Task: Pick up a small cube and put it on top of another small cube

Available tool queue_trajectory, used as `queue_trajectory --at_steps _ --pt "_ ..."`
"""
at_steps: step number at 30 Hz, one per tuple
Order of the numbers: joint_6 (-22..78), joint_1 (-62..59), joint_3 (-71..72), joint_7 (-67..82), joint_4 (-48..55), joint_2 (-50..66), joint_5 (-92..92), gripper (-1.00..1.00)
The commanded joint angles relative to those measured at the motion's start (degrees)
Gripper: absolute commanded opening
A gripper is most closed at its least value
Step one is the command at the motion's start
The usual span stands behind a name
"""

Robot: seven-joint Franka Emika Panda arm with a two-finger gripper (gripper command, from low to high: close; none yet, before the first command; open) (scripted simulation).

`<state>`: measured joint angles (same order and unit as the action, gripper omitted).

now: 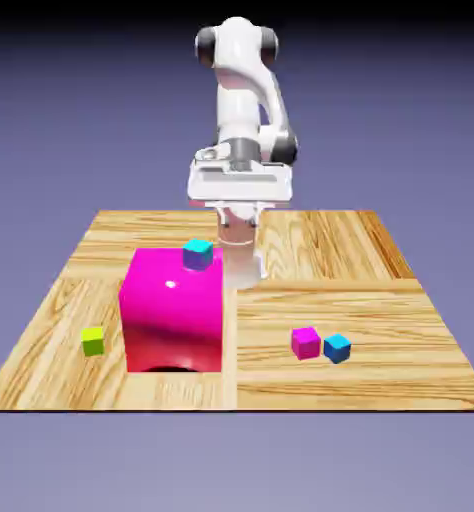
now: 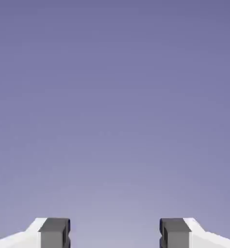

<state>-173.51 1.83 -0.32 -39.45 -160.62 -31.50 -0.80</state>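
The end effector (image 2: 115, 233) is wide open and holds nothing. On the right of the table (image 1: 331, 300), toward the near edge, the small blue cube (image 1: 337, 348) sits just beside the small magenta cube (image 1: 305, 343), to the right of the big glossy magenta block (image 1: 174, 310).

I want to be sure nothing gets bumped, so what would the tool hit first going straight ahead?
Nothing, as far as the hand view shows: only plain backdrop lies ahead of the open tool, though anything beyond that view can't be judged.
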Motion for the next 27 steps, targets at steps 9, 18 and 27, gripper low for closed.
queue_trajectory --at_steps 9,18,27 --pt "3.7 8.5 -2.4 22.4 2.9 8.7 -6.0 0.00" --pt "7.4 17.1 -4.9 44.9 5.7 17.3 -12.0 0.00" --pt "11.1 25.6 -7.3 67.3 8.6 26.0 -18.0 0.00"
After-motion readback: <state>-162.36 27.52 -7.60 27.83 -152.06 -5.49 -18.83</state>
